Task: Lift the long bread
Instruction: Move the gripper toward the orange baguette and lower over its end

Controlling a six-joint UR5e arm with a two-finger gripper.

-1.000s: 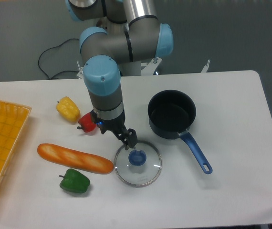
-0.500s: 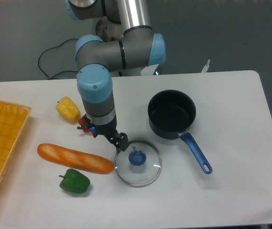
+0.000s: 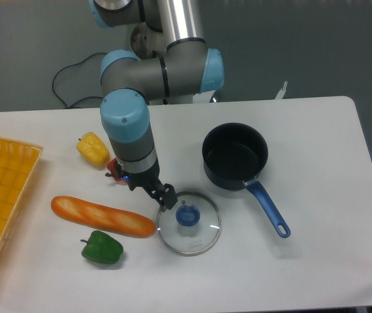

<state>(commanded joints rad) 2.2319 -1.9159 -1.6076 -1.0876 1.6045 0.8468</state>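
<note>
Camera view: gripper (image 3: 167,196), opening unclear and apparently empty, hovers in approach; bread (image 3: 102,216) lies to its left, needing a leftward reach.

Illumination is bright and even across the white table (image 3: 316,130); I note soft shadows directly beneath objects, indicating overhead light. Small specular highlights sit on my arm's blue caps and steel column at upper centre. Focus is sharp throughout; no edge distortion observed.

Long bread (image 3: 102,216) on table (image 3: 316,130), fingers (image 3: 167,196) above.
</note>
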